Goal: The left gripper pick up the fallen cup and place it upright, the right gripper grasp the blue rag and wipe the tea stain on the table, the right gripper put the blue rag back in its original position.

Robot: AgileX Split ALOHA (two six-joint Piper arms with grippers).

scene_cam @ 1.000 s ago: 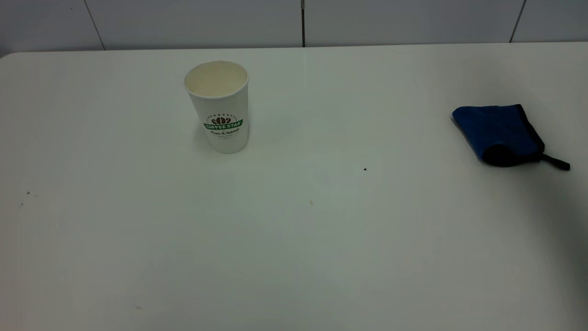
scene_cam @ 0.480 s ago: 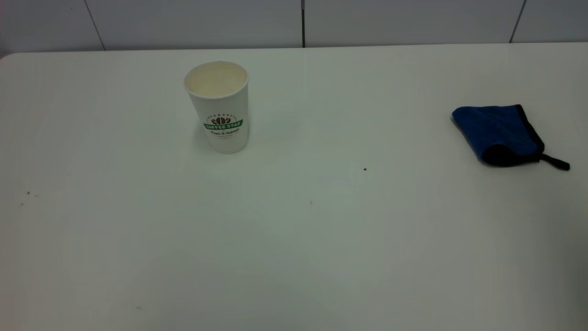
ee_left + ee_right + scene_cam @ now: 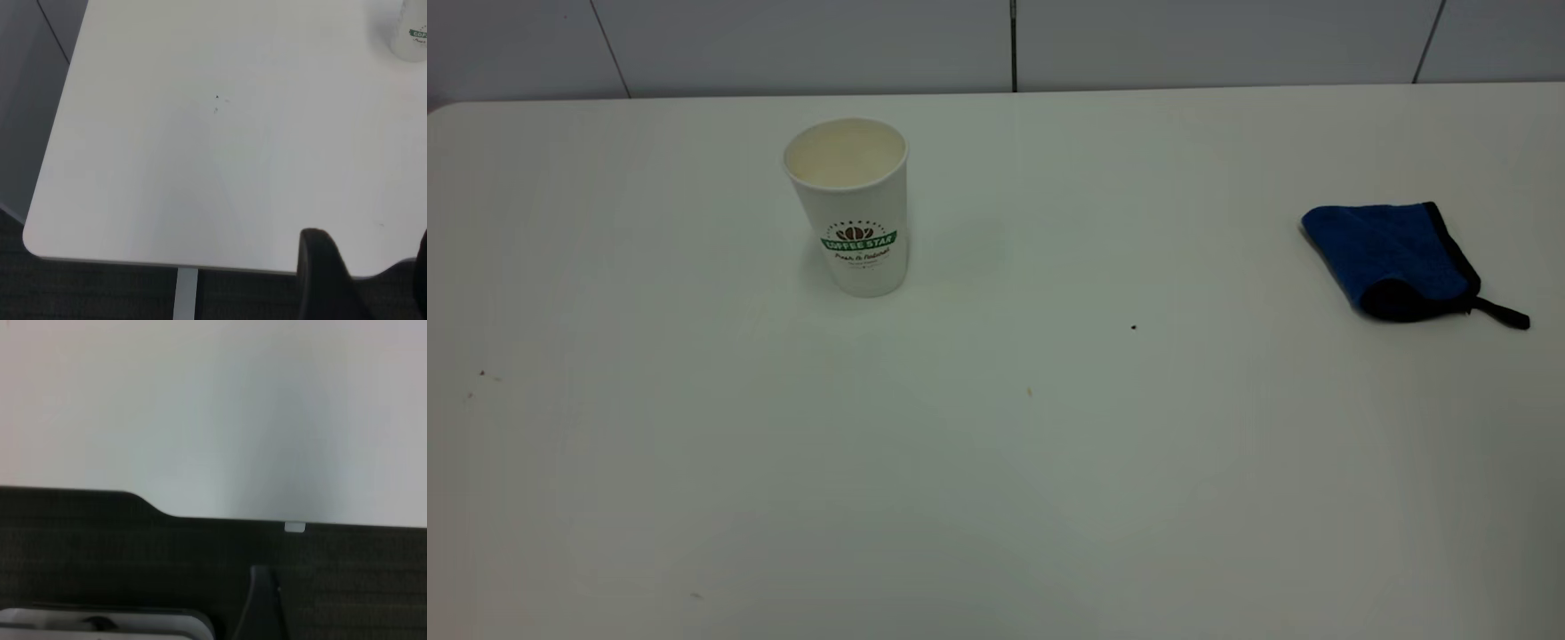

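Observation:
The cup [image 3: 852, 206] stands upright on the table [image 3: 996, 498] at the back left; its lower part also shows in the left wrist view [image 3: 410, 37]. The blue rag [image 3: 1392, 258] lies folded at the right, its black loop tail pointing right. No amber puddle shows on the table. Neither gripper is in the exterior view. My left gripper [image 3: 371, 277] is open and empty, hanging by the table's near edge. My right gripper [image 3: 300, 600] is off the table's edge over dark floor; one finger [image 3: 263, 607] shows with a gap beside it, nothing held.
Tiny dark specks dot the table, one mid-table [image 3: 1134, 327], an amber one [image 3: 1030, 391] and some at the left [image 3: 480, 374]. A grey tiled wall [image 3: 996, 44] runs behind the table's far edge. Dark floor [image 3: 347, 587] lies beyond the near edge.
A dark shadow at the table's lower right edge has faded away. The cup and the rag have not moved.

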